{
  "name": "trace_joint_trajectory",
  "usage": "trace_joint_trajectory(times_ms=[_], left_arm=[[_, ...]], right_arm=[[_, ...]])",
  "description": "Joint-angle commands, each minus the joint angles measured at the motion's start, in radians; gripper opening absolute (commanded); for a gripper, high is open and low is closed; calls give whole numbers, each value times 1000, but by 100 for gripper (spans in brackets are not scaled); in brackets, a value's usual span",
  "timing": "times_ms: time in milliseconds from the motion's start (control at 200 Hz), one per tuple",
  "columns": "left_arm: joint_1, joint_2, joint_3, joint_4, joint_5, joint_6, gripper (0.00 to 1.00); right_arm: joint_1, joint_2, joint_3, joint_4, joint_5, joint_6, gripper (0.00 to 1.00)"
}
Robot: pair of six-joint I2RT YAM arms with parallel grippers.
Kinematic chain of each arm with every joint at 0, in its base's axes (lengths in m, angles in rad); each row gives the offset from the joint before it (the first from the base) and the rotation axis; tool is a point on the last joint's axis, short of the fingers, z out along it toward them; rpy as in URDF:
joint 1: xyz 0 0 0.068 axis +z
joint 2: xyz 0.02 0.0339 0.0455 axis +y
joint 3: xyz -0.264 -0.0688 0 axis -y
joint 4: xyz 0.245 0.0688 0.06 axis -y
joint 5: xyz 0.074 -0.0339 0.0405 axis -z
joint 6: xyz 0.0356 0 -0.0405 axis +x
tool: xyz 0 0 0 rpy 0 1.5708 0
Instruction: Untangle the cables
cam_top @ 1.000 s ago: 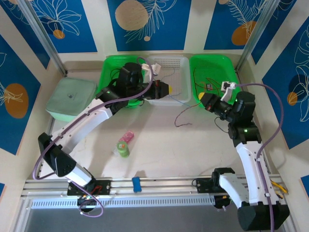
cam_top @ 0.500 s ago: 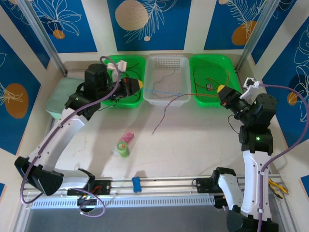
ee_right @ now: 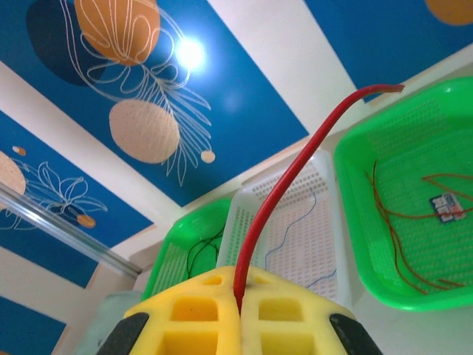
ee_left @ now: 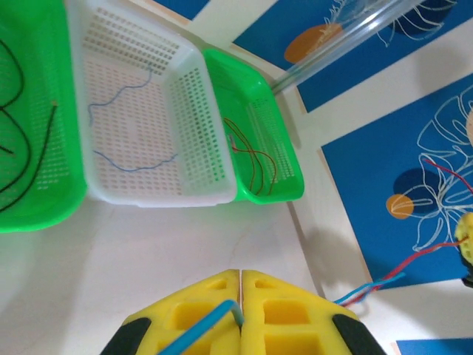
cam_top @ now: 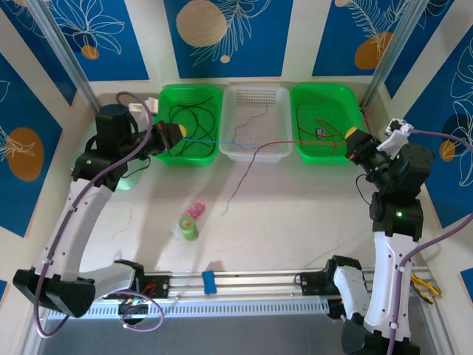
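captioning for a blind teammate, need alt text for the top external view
A blue cable and a red cable stretch between two robot claws, past a white basket flanked by two green baskets. The left claw is shut on the blue cable, the right claw on the red cable; a loose tail trails over the table.

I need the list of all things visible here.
left green basket: one, green, far left
white basket: one, white, far middle
right green basket: one, green, far right
black cables: several, black, left green basket
loose blue cable: one, blue, white basket
red cables: several, red, right green basket
pink item: one, pink, centre
green roll: one, green, beside it
left gripper: one, yellow, shut on blue cable
right gripper: one, yellow, shut on red cable
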Motion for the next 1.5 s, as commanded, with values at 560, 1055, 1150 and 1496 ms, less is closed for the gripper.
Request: trace_joint_trajectory(times_ms=[560,1055,1150,1496], left_arm=[[230,-215,-164,26,-201,-45,0],[258,-229,-131,-16,-232,-3,0],[287,-235,-133,-13,-216,-7,0],[288,-211,-93,41,-141,-21,0]], right_arm=[[-111,-71,21,-40,353,74,0],[-115,-77,19,-46,414,36,0],[-114,-79,25,-57,430,20,0],[-105,-67,33,-29,395,12,0]])
